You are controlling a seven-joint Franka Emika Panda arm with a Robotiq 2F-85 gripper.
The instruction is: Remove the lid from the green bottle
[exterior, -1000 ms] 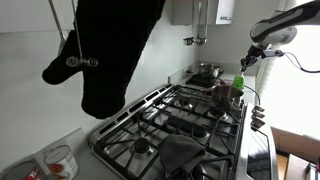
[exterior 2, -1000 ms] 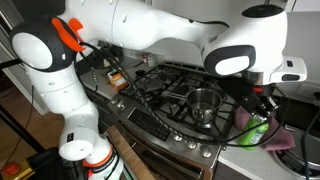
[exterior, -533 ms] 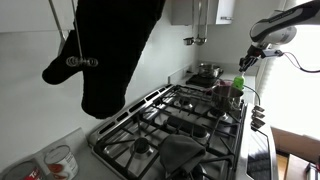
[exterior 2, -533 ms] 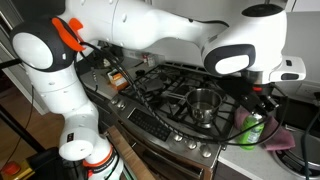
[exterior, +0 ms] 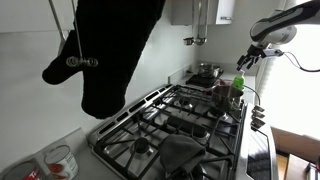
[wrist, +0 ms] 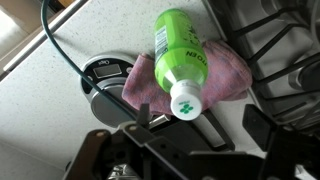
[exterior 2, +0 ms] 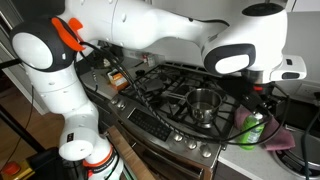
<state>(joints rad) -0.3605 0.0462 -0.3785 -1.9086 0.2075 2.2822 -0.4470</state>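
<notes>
From my remote seat, the wrist view looks almost straight down on the green bottle [wrist: 180,55]. It is a slim, bright lime-green bottle with a band of small white print along its side. Its round white lid [wrist: 185,102] carries a green cross-shaped mark and is on the neck. The bottle stands beside a crumpled pink cloth [wrist: 232,78], which lies on a pale speckled countertop [wrist: 50,110]. A dark round metal disc [wrist: 103,75] peeks out from under the cloth's edge. A black cable [wrist: 60,45] loops across the counter beside it. The black stove grates [wrist: 285,50] begin just beside the cloth. The gripper [wrist: 197,135] fills the bottom of this view as dark shapes. Its jaws stand apart on either side of the lid, clasping nothing, and I cannot tell whether they touch the bottle. In an exterior view the bottle [exterior: 237,90] stands upright at the far edge of the gas stove [exterior: 170,120], green above and darker below. There the gripper [exterior: 243,62] hangs just above it. A steel pot [exterior: 207,71] sits on a burner nearby, and a black oven mitt [exterior: 110,50] hangs in the foreground. In an exterior view from the opposite side, the bottle [exterior 2: 252,128] stands beside the cloth [exterior 2: 282,140], under the white arm [exterior 2: 150,30].
</notes>
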